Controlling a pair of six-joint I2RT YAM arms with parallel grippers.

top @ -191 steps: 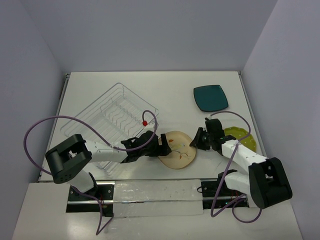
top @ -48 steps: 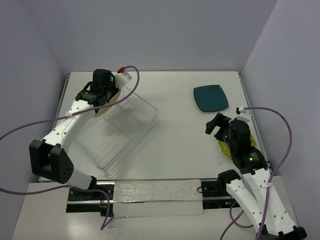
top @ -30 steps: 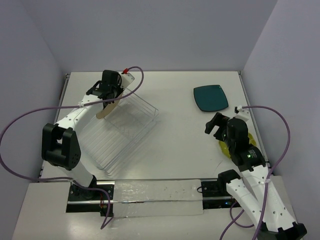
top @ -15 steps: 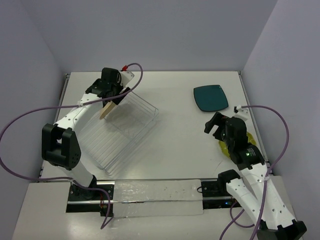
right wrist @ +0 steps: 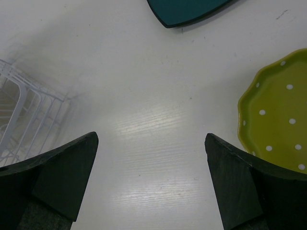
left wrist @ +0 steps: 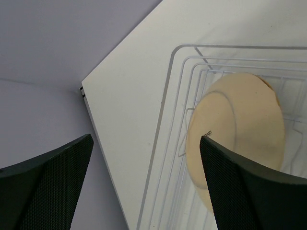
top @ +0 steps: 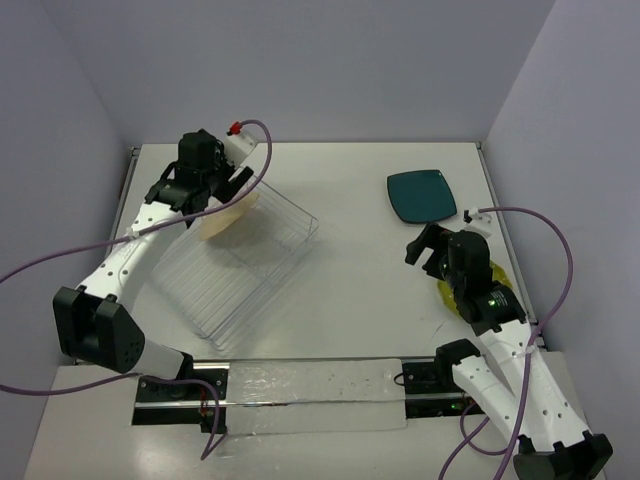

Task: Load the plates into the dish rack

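Cream plate (left wrist: 240,139) leans tilted at the far end of the dish rack (left wrist: 165,110), clear of the left gripper (left wrist: 145,141), jaws wide. Risk: if no rib seats it, it slides flat. Right gripper (right wrist: 151,139), jaws wide, hovers over the bench (right wrist: 144,72) beside the dotted plate (right wrist: 276,110).

No legible text, number, brand or sign appears in any view. The only marking is a small dark stamp (left wrist: 209,133) printed on the plain underside of the cream plate (left wrist: 242,124), visible in the left wrist view. Its characters are too small to read.
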